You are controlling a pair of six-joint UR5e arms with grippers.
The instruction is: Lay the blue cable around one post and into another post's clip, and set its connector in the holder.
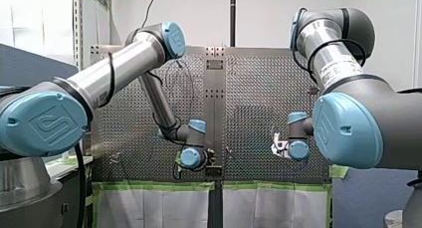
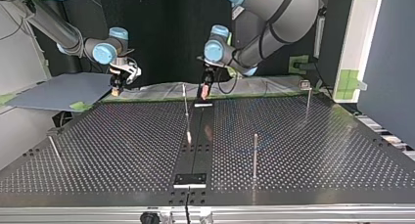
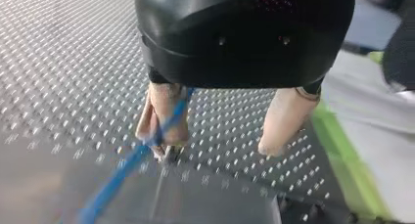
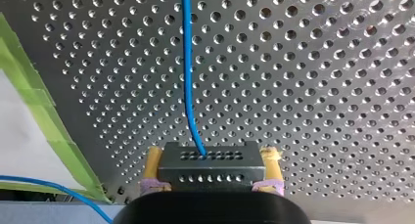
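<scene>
A dark table (image 2: 122, 145) full of small holes is seen. Green tape (image 1: 154, 186) is stuck along one edge. A flat grey board (image 2: 63, 92) is laid beside it.

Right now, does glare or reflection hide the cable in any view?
Left wrist view: the table's holes glint, but the cable stands out. Right wrist view: a sheen lies on the table ahead, yet cable and connector read plainly. Top view: the glossy table mirrors the posts and my left gripper, and I cannot trace the cable there.
</scene>
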